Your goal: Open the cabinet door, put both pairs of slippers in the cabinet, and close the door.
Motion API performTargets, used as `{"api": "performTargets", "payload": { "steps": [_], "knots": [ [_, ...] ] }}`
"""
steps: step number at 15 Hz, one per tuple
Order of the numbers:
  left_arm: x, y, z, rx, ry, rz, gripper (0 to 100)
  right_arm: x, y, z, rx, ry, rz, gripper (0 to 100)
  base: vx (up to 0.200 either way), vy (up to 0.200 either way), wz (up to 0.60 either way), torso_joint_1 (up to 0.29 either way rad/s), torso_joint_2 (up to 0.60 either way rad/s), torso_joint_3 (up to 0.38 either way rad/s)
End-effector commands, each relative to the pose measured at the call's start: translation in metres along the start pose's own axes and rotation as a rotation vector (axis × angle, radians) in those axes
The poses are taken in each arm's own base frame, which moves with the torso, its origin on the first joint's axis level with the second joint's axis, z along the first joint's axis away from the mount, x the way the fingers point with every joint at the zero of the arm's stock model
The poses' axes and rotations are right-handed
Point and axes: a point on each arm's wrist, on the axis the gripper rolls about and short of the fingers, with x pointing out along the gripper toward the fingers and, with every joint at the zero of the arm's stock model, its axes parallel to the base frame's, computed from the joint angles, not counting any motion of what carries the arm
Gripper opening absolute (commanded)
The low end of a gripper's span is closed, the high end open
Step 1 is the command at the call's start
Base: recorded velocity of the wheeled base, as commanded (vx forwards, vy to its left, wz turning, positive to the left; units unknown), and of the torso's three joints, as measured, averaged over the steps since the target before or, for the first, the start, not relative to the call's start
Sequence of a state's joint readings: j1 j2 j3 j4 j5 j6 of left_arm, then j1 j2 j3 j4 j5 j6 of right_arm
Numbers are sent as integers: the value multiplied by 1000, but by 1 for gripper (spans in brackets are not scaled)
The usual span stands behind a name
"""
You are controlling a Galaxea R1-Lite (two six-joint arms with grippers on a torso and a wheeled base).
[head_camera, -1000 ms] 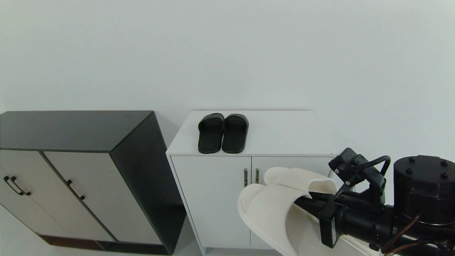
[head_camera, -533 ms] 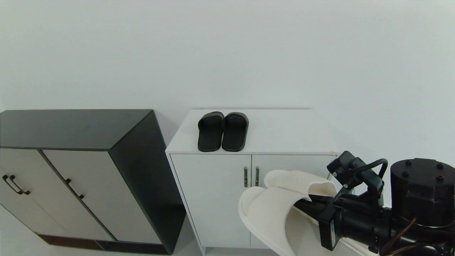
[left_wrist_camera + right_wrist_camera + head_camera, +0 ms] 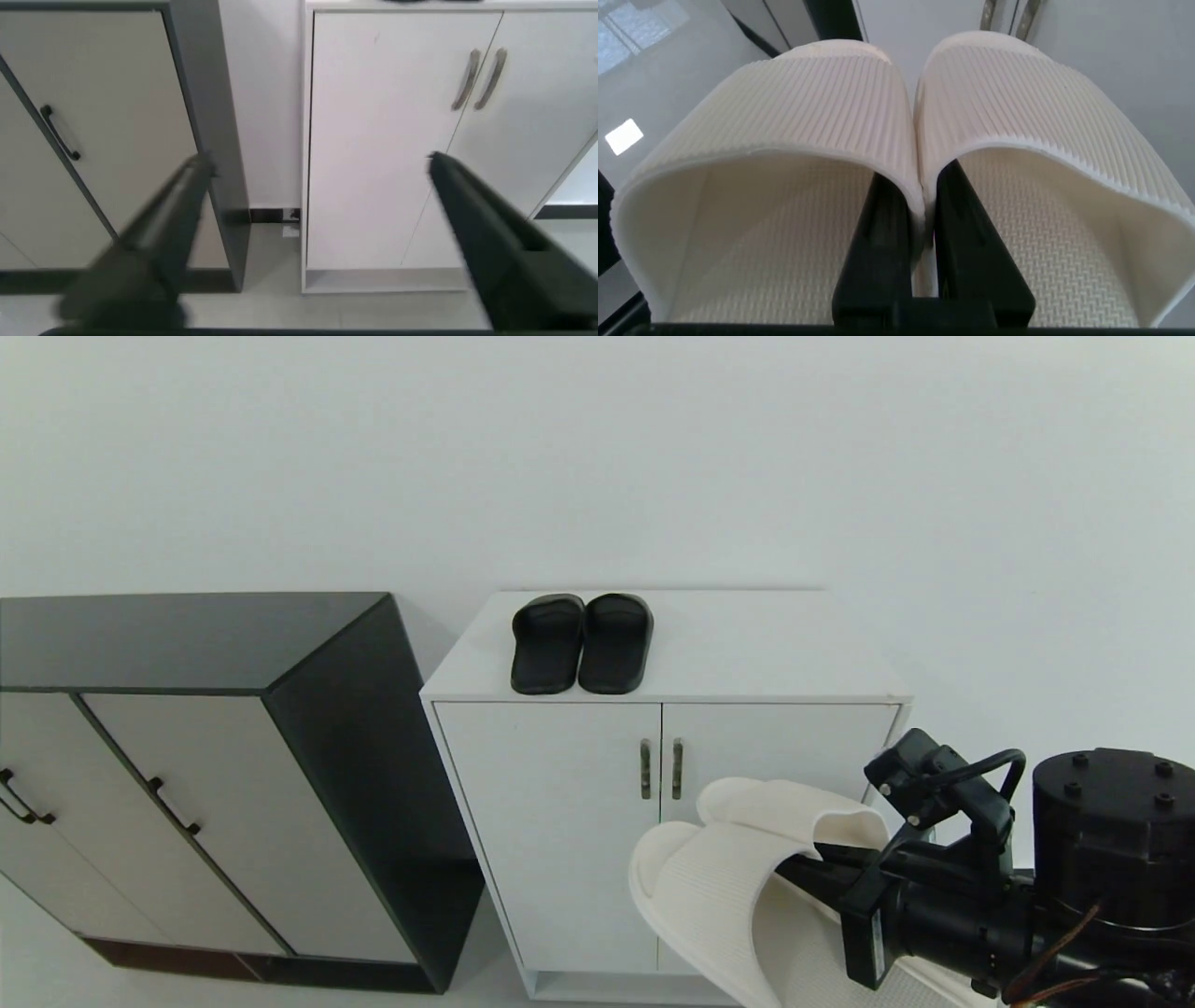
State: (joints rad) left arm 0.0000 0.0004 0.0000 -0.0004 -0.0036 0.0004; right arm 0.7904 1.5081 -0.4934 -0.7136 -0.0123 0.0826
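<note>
A white two-door cabinet (image 3: 560,831) stands against the wall with both doors shut and two metal handles (image 3: 660,768) at the middle. A pair of black slippers (image 3: 581,642) lies side by side on its top. My right gripper (image 3: 803,868) is in front of the right door, low at the right, shut on a pair of white slippers (image 3: 728,887). In the right wrist view its fingers (image 3: 887,233) pinch the inner straps of the white slippers (image 3: 831,177) together. My left gripper (image 3: 318,168) is open, facing the white cabinet's left door (image 3: 383,140).
A larger cabinet with a black top and side and grey doors (image 3: 215,709) stands to the left of the white one, with a narrow gap between them. Pale floor (image 3: 271,299) lies in front. A plain white wall is behind.
The whole head view has shifted: the cabinets now sit higher in the picture and more of the white cabinet's front shows. My right gripper and the white slippers keep their place in the picture.
</note>
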Motion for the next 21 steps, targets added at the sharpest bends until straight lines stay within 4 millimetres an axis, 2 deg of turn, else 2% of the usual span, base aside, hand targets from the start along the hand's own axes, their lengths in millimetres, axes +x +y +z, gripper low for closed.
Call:
{"api": "performTargets", "payload": {
  "steps": [1,9,17,18,19,20,21],
  "knots": [
    [0,0,0,0,2,1,100,-1,0,-1,-2,1,1,0,0,0,0,-222,549,315],
    [0,0,0,0,2,1,100,7,-4,-7,7,35,-38,0,0,0,0,-204,530,315],
    [0,0,1,3,-8,4,100,5,-5,-7,1,28,-48,0,0,0,0,-151,480,323],
    [-3,0,18,3,-57,-2,100,5,-5,-7,-1,28,-50,0,0,0,0,-110,466,344],
    [-5,0,55,-33,-84,-13,100,4,-5,-8,-1,31,-50,0,0,0,0,-110,452,330],
    [3,0,77,-46,-41,-20,100,4,-5,-8,-1,30,-50,0,0,0,0,-105,456,349],
    [16,-1,86,-39,24,-74,100,4,-5,-8,-2,30,-50,0,0,0,0,-95,437,359]
  ]
}}
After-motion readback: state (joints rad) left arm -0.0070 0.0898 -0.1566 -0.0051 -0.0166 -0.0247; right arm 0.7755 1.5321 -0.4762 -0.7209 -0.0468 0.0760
